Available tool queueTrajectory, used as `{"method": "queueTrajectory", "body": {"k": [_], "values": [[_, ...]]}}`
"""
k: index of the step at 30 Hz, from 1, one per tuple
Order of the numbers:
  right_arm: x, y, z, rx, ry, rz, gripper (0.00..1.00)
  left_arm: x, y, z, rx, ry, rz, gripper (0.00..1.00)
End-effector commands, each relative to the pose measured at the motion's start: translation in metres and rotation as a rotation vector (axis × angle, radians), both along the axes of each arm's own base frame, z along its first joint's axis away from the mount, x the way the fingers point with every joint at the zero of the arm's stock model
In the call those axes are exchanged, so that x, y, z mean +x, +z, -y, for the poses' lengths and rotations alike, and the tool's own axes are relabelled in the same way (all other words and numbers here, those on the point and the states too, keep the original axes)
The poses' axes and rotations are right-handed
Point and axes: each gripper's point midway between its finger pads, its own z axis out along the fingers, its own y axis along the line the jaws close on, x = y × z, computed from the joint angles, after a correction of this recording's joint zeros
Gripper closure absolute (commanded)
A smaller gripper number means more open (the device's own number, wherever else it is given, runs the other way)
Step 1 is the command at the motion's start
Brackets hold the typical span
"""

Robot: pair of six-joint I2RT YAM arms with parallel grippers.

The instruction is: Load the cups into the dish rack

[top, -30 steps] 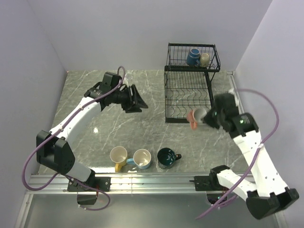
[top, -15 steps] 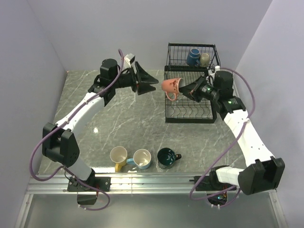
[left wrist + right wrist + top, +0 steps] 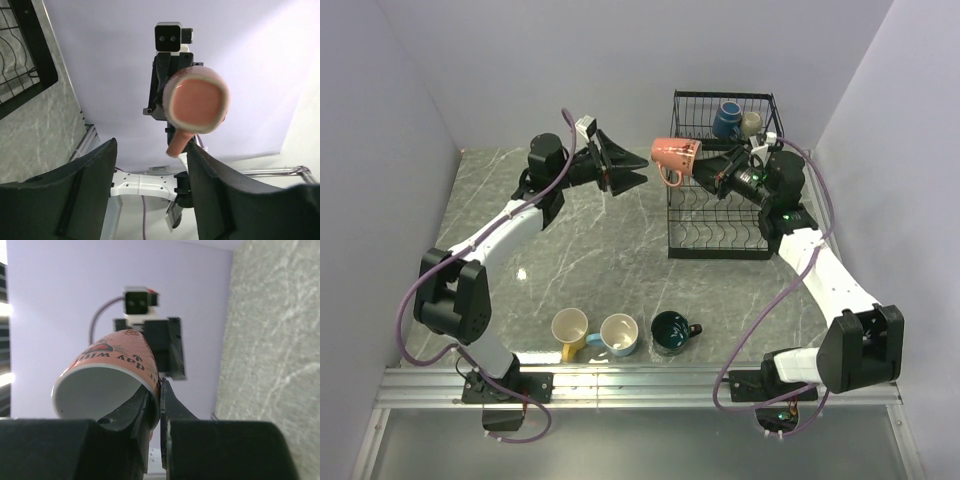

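The right gripper point(image 3: 708, 172) pinches the pink mug point(image 3: 672, 155) by its rim, axis level, base pointing straight ahead at the left gripper point(image 3: 632, 168) (fingers spread wide) just beyond.

Grey marbled tabletop point(image 3: 580, 250), pale lilac walls point(image 3: 570, 60), aluminium rail point(image 3: 640, 380) along near edge

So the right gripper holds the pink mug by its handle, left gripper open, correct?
Not the handle: the right gripper pinches the pink mug by its rim, per the right wrist view. The left gripper is open.
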Motion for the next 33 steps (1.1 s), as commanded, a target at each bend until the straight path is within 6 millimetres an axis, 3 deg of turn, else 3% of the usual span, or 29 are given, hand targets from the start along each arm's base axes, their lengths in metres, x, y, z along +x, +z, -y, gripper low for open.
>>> {"method": "queueTrajectory", "body": {"k": [1, 13, 18, 19, 20, 25, 29, 33], "values": [[0.0, 0.051, -0.002, 0.099, -0.03, 0.157, 1.0, -0.015, 0.043, -0.006, -0.118, 0.003, 0.12, 0.37], [0.018, 0.035, -0.01, 0.139, -0.06, 0.09, 1.0, -0.022, 0.071, 0.001, -0.133, -0.016, 0.248, 0.51], [0.021, 0.029, -0.016, 0.142, -0.057, 0.079, 1.0, -0.021, 0.062, 0.017, -0.073, -0.046, 0.242, 0.53], [0.022, 0.029, -0.017, 0.14, -0.057, 0.077, 1.0, -0.017, 0.05, 0.021, -0.034, -0.047, 0.22, 0.54], [0.022, 0.028, -0.018, 0.141, -0.054, 0.076, 1.0, -0.019, 0.054, 0.025, -0.021, -0.052, 0.233, 0.55], [0.023, 0.032, -0.025, 0.162, -0.042, 0.084, 1.0, -0.008, 0.024, 0.031, 0.138, -0.014, 0.192, 0.59], [0.027, 0.034, -0.022, 0.159, -0.062, 0.091, 1.0, -0.005, 0.029, 0.024, 0.194, 0.036, 0.222, 0.57], [0.031, 0.032, -0.021, 0.115, -0.076, 0.092, 1.0, -0.003, 0.041, 0.009, 0.248, 0.081, 0.278, 0.46]]}}
